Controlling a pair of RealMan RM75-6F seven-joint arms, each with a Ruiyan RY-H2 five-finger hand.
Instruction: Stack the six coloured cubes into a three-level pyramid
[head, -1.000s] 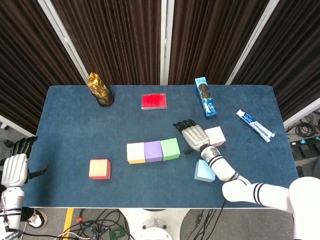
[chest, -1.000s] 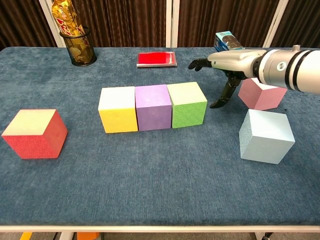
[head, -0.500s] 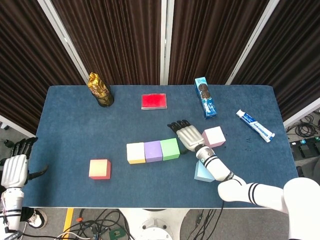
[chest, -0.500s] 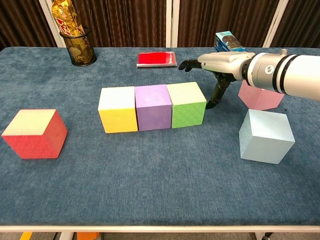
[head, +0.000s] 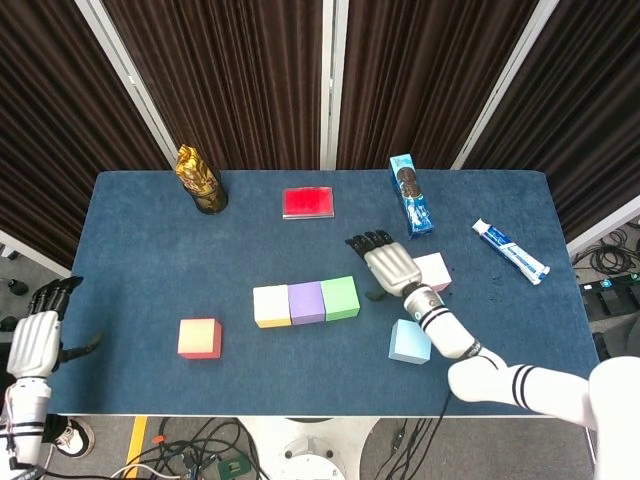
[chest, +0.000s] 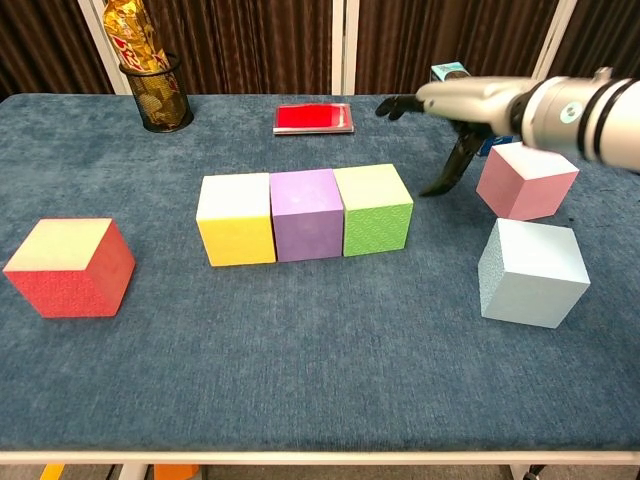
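Three plain coloured cubes stood in a touching row near the middle of the blue-carpeted table (chest: 300, 380): a yellow cube (chest: 236, 219) at the left end, a purple cube (chest: 306, 213) in the middle and a green cube (chest: 374, 208) at the right end. A red cube (chest: 68, 266) sat alone, well apart toward the table's left edge. A pink cube (chest: 524, 179) and a light-blue cube (chest: 532, 271) sat near each other toward the right edge, the blue one closer to the front edge.

The right hand (head: 392, 267) hovered between the green and pink cubes, fingers spread and holding nothing, thumb pointing down toward the table. The left hand (head: 35, 342) hung off the left edge, fingers apart and empty.

Along the back edge stood a black mesh cup holding a gold foil packet (chest: 152, 82), a flat red box (chest: 314, 117) and a blue biscuit carton (head: 410, 194); a white toothpaste tube (head: 511, 251) lay by the right edge.
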